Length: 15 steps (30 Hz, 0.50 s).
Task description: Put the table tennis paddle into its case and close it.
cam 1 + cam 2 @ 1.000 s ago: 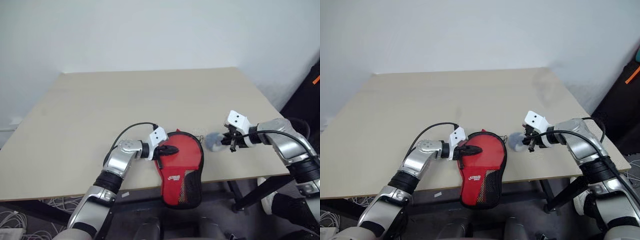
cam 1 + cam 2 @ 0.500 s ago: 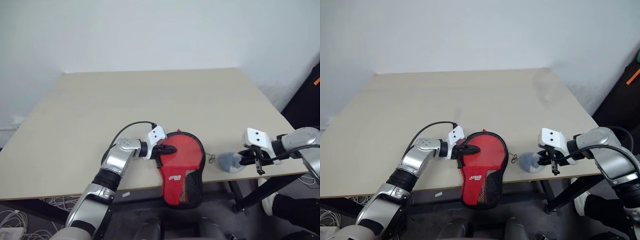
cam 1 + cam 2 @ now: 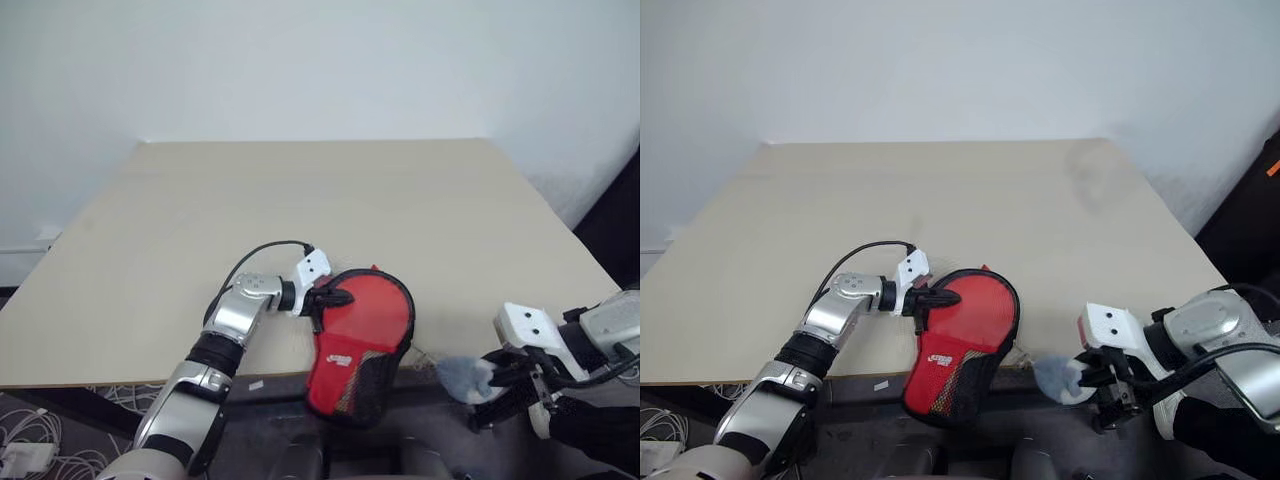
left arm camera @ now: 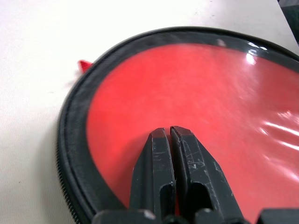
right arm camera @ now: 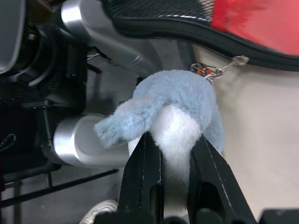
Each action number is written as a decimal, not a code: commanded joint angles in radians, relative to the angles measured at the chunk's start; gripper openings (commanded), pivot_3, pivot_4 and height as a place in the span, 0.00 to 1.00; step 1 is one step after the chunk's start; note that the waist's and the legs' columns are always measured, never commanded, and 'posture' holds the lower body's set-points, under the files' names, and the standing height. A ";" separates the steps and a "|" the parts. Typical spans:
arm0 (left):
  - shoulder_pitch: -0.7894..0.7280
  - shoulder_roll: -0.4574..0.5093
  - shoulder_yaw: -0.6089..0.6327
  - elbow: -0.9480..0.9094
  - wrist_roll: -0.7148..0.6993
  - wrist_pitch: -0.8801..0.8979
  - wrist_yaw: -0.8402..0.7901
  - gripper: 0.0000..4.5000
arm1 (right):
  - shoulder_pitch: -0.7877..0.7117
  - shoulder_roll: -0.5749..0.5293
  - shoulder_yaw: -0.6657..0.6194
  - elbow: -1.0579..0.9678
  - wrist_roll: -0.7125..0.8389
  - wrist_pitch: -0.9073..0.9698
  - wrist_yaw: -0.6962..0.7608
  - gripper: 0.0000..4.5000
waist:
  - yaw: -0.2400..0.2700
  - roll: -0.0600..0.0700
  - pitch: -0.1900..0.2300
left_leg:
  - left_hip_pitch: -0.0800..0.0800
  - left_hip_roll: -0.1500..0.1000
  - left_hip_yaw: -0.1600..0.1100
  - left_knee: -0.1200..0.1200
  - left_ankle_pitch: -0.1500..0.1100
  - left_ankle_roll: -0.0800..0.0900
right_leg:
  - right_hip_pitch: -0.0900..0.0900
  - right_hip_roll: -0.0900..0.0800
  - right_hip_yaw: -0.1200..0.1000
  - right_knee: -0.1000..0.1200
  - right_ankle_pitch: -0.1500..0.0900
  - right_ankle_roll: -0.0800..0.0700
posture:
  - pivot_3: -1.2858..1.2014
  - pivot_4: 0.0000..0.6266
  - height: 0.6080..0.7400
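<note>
**A:** Where does the zipping stand?

**B:** The case (image 3: 358,340) lies at the near edge of the table (image 3: 300,200), its round end on the top and its narrow mesh end hanging over the edge. Through the clear plastic side I see red filling the round part, so the paddle (image 4: 196,116) looks to be inside already. The left gripper (image 3: 335,297) has its fingers pressed together, tips down on the case's round face, pinning it rather than pinching anything.

**B:** The right gripper (image 3: 1080,378) is off the table's near edge, to the right of the case, its fingers closed on a fluffy blue-and-white pompom (image 5: 177,112). A small metal clasp (image 5: 212,70) links that pompom toward the zip line of the case.

**A:** So the pompom is the zip pull?

**B:** I judge so; the grip is snug around its white middle.

**A:** How should the pull be done well?

**B:** Keep the left tips pressing firmly, because the case is half off the table and could slide or tip over the edge. Pull the pompom along the line of the zip, not away from it, and steadily, since the soft tuft could slip from the fingers. I can't tell how much of the zip is left open.
</note>
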 commanded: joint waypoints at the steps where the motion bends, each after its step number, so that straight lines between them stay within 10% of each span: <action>1: -0.017 -0.004 -0.016 0.027 0.022 -0.004 -0.008 0.02 | -0.015 0.010 0.005 -0.035 -0.003 0.010 -0.035 0.09 | 0.000 0.000 0.000 | 0.000 0.000 0.000 0.000 0.000 0.000 | 0.000 0.000 0.000 0.000 0.000 0.000 | 0.52 0.00 0.68; 15: -0.068 -0.062 -0.051 0.108 0.050 -0.055 -0.038 0.02 | -0.082 0.063 0.068 -0.037 -0.016 0.053 -0.116 0.09 | 0.000 -0.001 0.000 | 0.000 0.000 0.000 0.000 0.000 0.000 | 0.000 0.000 0.000 0.000 0.000 0.000 | 0.52 0.00 0.68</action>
